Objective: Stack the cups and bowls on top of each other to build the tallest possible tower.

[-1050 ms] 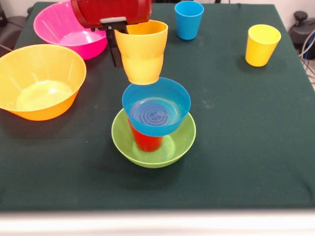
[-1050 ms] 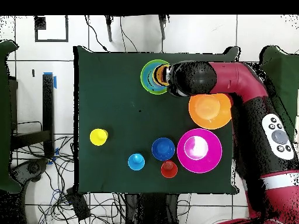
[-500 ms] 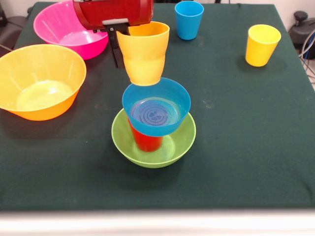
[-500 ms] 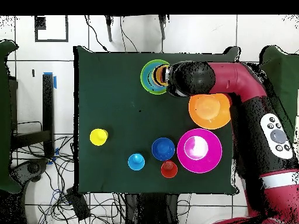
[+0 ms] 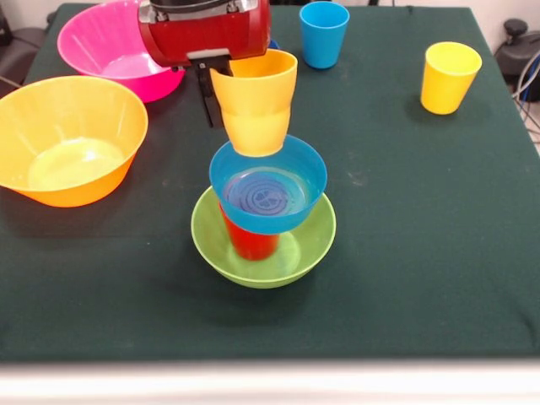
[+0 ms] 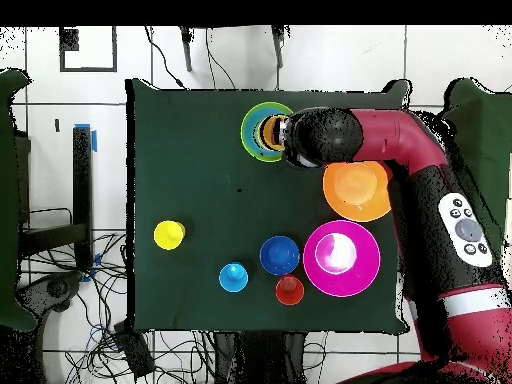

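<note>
My gripper (image 5: 221, 91) is shut on the rim of an orange-yellow cup (image 5: 257, 105), with one black finger showing outside its left wall. The cup hangs upright, its base just above the back rim of a light blue bowl (image 5: 308, 181). That bowl rests on a red cup (image 5: 249, 243), which stands inside the green bowl (image 5: 314, 243); these three make up the tower. From overhead the tower (image 6: 262, 130) sits near the table's top edge, partly under my arm (image 6: 325, 137).
A yellow-orange bowl (image 5: 67, 139) and a pink bowl (image 5: 101, 42) stand left of the tower. Farther back are a blue cup (image 5: 323, 32) and a yellow cup (image 5: 450, 76). Overhead also shows a dark blue bowl (image 6: 280, 255) and a red cup (image 6: 289, 290).
The held cup has moved slightly right and lower in the front view, closer over the light blue bowl. Nothing else has shifted.
</note>
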Controlling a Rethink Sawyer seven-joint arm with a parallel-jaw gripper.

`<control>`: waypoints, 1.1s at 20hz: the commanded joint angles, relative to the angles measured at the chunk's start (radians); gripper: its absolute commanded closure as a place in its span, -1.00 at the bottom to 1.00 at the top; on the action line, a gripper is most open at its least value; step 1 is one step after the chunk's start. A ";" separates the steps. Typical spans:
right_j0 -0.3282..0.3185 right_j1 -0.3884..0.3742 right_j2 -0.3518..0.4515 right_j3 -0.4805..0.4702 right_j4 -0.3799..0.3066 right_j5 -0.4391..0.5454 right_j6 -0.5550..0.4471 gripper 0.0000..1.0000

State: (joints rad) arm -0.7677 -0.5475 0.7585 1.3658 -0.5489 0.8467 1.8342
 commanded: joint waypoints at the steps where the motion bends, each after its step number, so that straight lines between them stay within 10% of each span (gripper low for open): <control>1: 0.042 0.045 -0.034 -0.044 -0.099 0.066 -0.273 1.00; 22: 0.037 0.056 -0.032 -0.060 -0.114 0.077 -0.311 1.00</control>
State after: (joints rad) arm -0.7568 -0.5186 0.7583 1.3530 -0.5570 0.8469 1.8340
